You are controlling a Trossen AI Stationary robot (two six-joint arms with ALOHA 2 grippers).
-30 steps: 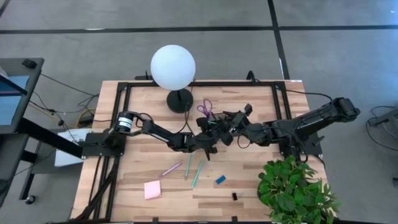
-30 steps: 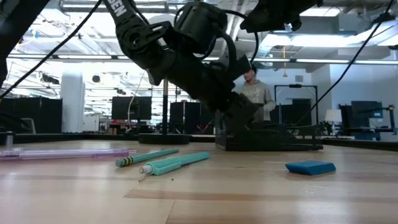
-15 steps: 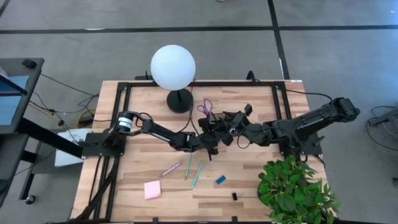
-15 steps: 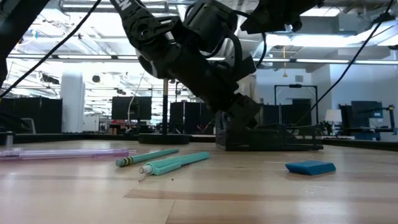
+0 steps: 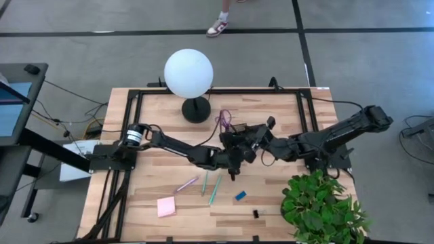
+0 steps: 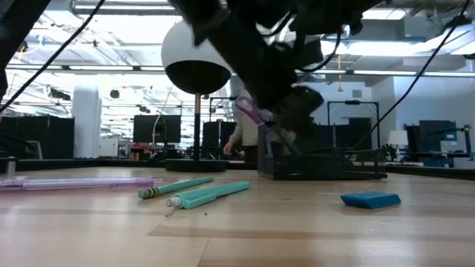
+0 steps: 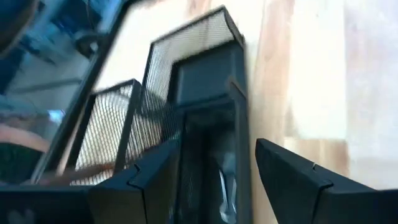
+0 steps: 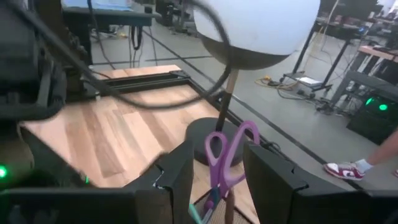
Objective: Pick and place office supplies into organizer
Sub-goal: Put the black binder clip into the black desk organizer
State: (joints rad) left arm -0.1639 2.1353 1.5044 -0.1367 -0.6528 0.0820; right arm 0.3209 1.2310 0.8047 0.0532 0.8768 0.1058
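The black mesh organizer (image 5: 239,137) stands mid-table and also shows in the left wrist view (image 7: 186,106). Purple-handled scissors (image 8: 227,152) stand in it with their handles up, beside a teal pen (image 8: 198,214). My right gripper (image 8: 217,186) is open. My left gripper (image 7: 214,180) is open and empty just at the organizer's near side. On the table lie a purple pen (image 5: 186,184), two teal pens (image 5: 205,181) (image 5: 215,191), a blue eraser (image 5: 240,196), a pink pad (image 5: 166,206) and a black clip (image 5: 256,213). I cannot tell whether my right gripper's fingers touch the scissors' purple handles (image 8: 216,149). The scissors stand nearly upright in the organizer.
The white globe lamp (image 5: 188,73) with its round black base (image 5: 196,110) stands behind the organizer. A green plant (image 5: 320,207) fills the near right corner. A black frame (image 5: 135,102) runs around the table top. A person walks in the room behind.
My left gripper has gone a little toward the table's near edge. My right gripper has shifted a little toward the table's near edge. The pens, eraser and pad on the table have stayed where they were.
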